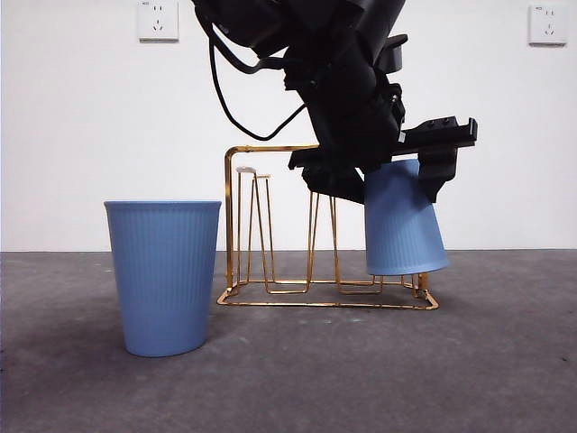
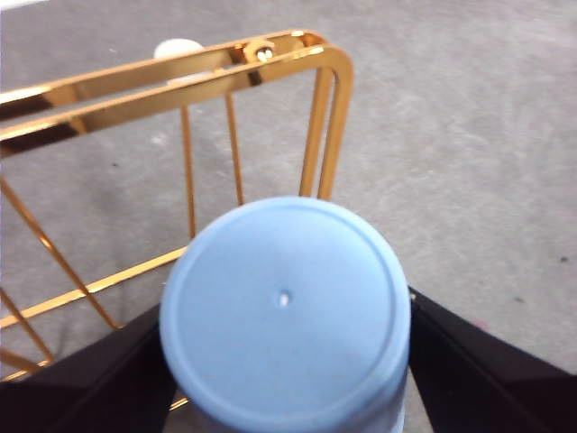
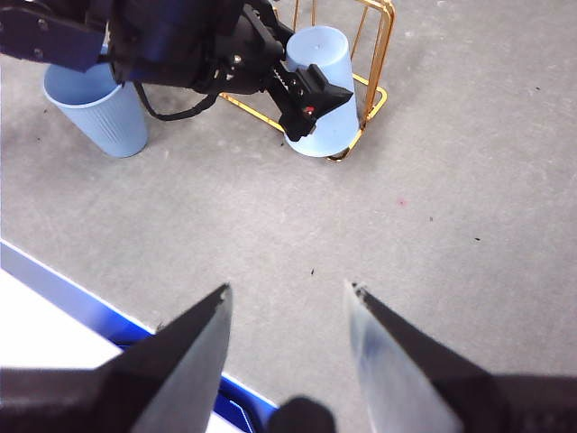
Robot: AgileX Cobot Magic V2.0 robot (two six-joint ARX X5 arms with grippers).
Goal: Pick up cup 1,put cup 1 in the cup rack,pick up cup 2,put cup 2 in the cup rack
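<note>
My left gripper [image 1: 397, 158] is shut on a blue ribbed cup [image 1: 404, 225] held upside down and slightly tilted. The cup's rim hangs just above the right end of the gold wire cup rack [image 1: 230, 207]. In the left wrist view the cup's round bottom [image 2: 284, 311] fills the space between my two black jaws, with the rack's arched frame [image 2: 180, 77] behind it. A second blue cup [image 1: 164, 275] stands upright on the table, left of the rack. My right gripper [image 3: 287, 302] hangs open and empty, well away from the rack [image 3: 379, 54] and both cups.
The rack's upright peg with a pale tip [image 1: 245, 170] stands free at its left end. Grey table surface surrounds the rack. A blue table edge [image 3: 90, 307] runs below my right gripper. White wall with sockets [image 1: 158, 20] is behind.
</note>
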